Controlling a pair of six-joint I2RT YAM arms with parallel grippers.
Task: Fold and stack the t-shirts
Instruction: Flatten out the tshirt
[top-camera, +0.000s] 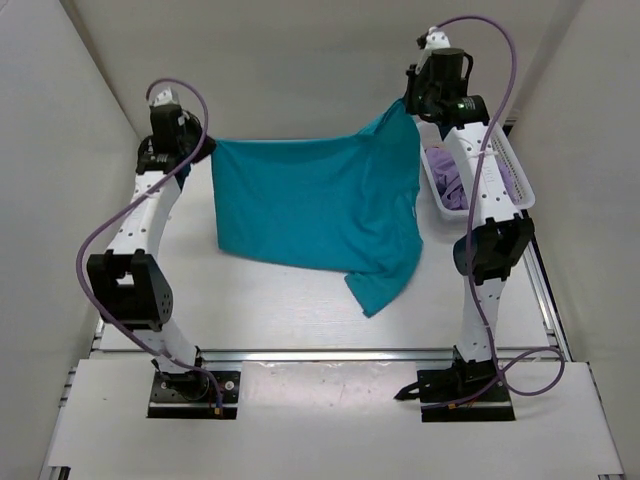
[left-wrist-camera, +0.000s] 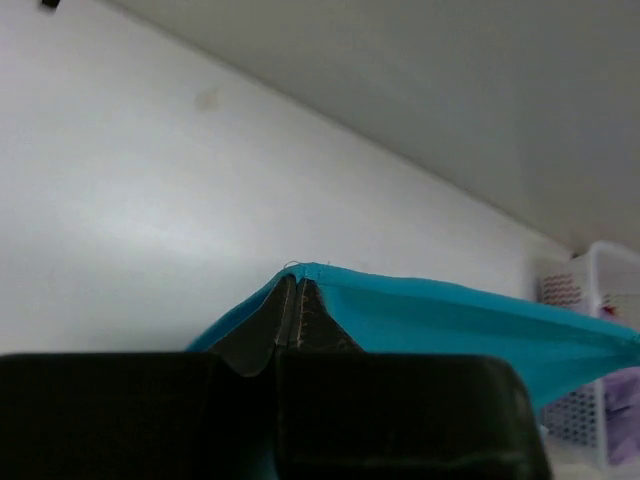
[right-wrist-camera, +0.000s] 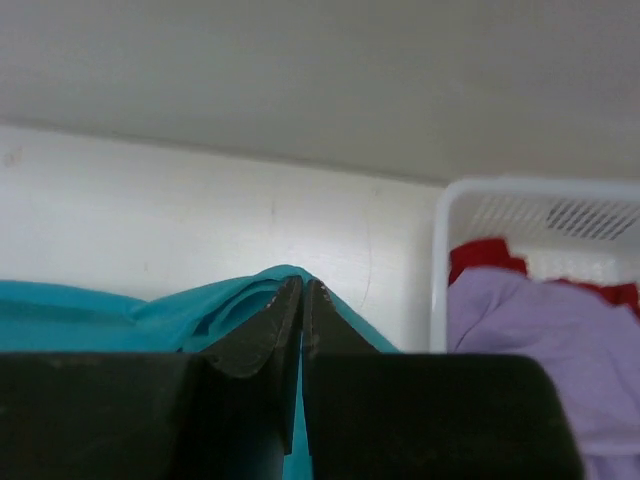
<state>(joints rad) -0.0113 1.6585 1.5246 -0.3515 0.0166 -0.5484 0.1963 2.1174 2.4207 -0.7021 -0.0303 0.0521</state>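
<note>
the teal t-shirt (top-camera: 315, 205) hangs spread out between the two grippers, held up by its top edge over the far half of the table (top-camera: 270, 315). the left gripper (top-camera: 196, 150) is clamped on the shirt's upper left corner. in the left wrist view its fingers meet with the teal hem pressed between them. the right gripper (top-camera: 408, 100) sits higher and farther back, pinched on the upper right corner. the right wrist view shows a bunched fold of teal cloth caught between its closed fingers. the top edge runs taut from left to right and rises toward the right gripper. the lower part of the shirt drapes down toward the table, and one loose flap trails to the near right, ending close to the right arm (top-camera: 482, 250).

a white mesh basket (top-camera: 521, 185) stands along the right edge of the table, just right of the hanging shirt. the right arm crosses over it in the top view. inside lies the lavender t-shirt (top-camera: 450, 188), crumpled. the right wrist view shows the red t-shirt (right-wrist-camera: 482, 256) showing past it toward the basket's far end. white walls (top-camera: 300, 60) close in on the left, far and right sides. a purple cable (top-camera: 95, 240) loops off each arm.
</note>
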